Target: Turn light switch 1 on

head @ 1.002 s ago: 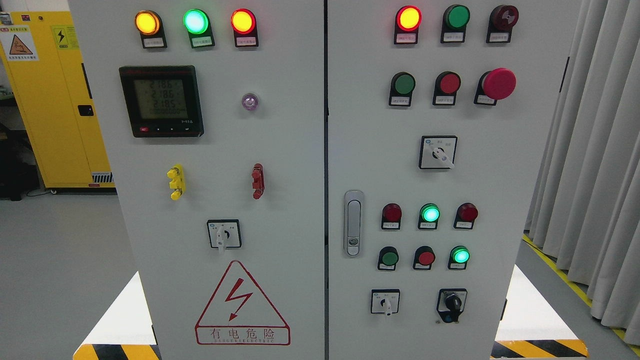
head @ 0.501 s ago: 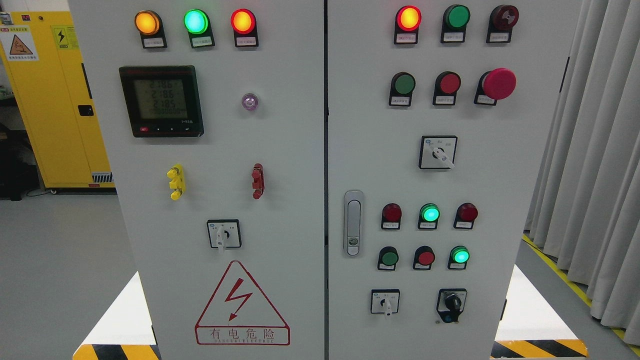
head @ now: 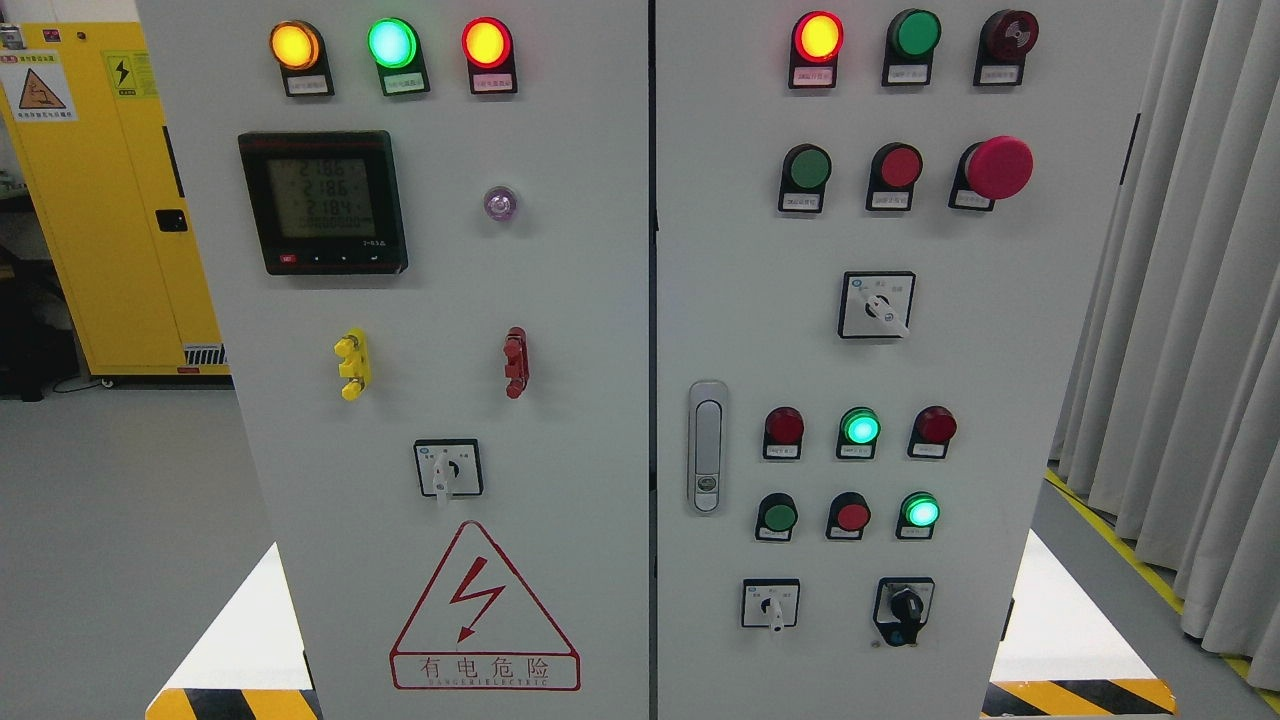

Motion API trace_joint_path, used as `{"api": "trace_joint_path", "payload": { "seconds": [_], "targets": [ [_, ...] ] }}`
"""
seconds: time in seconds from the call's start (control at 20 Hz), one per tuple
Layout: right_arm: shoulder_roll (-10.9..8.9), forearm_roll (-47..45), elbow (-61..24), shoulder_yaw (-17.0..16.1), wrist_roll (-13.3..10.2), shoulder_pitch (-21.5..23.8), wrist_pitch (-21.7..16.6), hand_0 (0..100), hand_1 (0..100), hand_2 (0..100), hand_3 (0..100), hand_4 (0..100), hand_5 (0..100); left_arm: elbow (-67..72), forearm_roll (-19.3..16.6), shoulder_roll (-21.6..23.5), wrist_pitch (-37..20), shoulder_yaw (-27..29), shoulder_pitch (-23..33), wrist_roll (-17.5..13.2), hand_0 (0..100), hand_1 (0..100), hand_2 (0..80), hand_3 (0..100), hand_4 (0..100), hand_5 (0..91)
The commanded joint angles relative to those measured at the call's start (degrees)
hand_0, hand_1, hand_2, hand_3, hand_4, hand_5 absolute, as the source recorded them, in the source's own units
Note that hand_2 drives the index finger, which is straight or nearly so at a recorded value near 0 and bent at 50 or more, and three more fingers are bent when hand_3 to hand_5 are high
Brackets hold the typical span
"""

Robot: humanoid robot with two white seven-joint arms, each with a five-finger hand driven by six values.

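Note:
A grey electrical cabinet (head: 560,300) with two doors fills the head view. Its right door carries rows of buttons and lamps: a lit red lamp (head: 818,37) at the top, a green button (head: 807,169), a red button (head: 899,167) and a large red mushroom button (head: 997,167). Lower down are a lit green lamp (head: 859,427), a dark green button (head: 778,516), a red button (head: 851,516) and a lit green button (head: 920,511). Rotary switches sit at the mid right (head: 877,305), lower middle (head: 771,604) and lower right (head: 904,606). The labels are too small to read. Neither hand shows.
The left door holds three lit lamps (head: 391,42), a digital meter (head: 322,201), a rotary switch (head: 447,468) and a red warning triangle (head: 484,610). A yellow cabinet (head: 100,200) stands at the back left. Grey curtains (head: 1180,300) hang at the right. Striped floor markings (head: 1080,695) flank the base.
Only the last digits on the meter have changed. No arm has come into view.

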Motion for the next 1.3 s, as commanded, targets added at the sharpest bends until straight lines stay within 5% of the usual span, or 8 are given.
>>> {"api": "trace_joint_path", "payload": {
  "seconds": [0.0,0.2,0.55,0.65,1.25],
  "targets": [
    [0.01,-1.7,0.0,0.0,0.0,0.0,0.0,0,50,4,0,0,0,-26.6,0.0,1.6,0.0,1.8,1.4,-0.4,38,49,30.2,57,63,41.5],
    [0.01,-1.7,0.0,0.0,0.0,0.0,0.0,0,50,4,0,0,0,-31.9,0.3,1.4,0.1,1.8,1.4,-0.4,38,58,35.9,63,69,53.8],
    [0.01,-1.7,0.0,0.0,0.0,0.0,0.0,0,50,4,0,0,0,-41.8,0.4,1.1,0.2,1.8,0.7,-0.4,31,64,40.6,65,71,56.8],
    [0.01,-1.7,0.0,0.0,0.0,0.0,0.0,0,50,4,0,0,0,-44.5,0.5,1.3,0.5,1.6,0.0,-0.5,29,64,43.7,69,74,64.3],
    [0.01,-1.7,0.0,0.0,0.0,0.0,0.0,0,50,4,0,0,0,-49.5,0.4,0.3,5.4,-0.5,-9.1,0.0,26,63,46.9,71,75,65.8]
  ]
}}
